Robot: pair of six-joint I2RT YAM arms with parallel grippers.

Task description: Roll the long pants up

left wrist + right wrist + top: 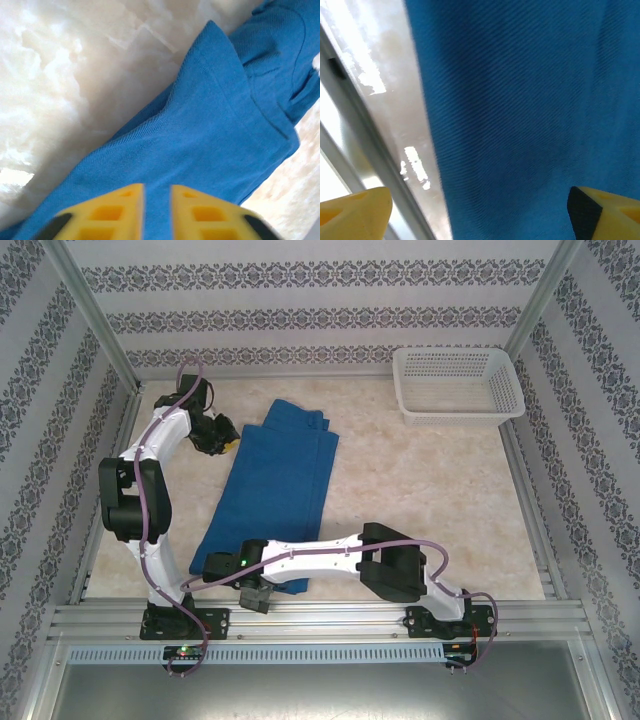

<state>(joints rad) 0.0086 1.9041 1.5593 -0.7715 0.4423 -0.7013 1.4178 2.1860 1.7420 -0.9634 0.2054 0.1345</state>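
Patterned wallpaper closes in a glossy, cream marble-look table (420, 490), with a white mesh basket (455, 415) in the far right corner. Left of centre lie the long pants (275, 480), folded lengthwise into one flat royal-blue strip. Its long axis runs from the far end slanting down to the near left edge. An arm stands at each end. The left gripper (222, 435) sits just beside the far end, its yellow fingers only narrowly apart, and I see nothing pinched between them. The right gripper (255, 595) hangs over the near end, jaws spread wide above the cloth, so I'd guess the roll starts there. Up close the fabric looks soft, with fine diagonal ribbing and stitched seams
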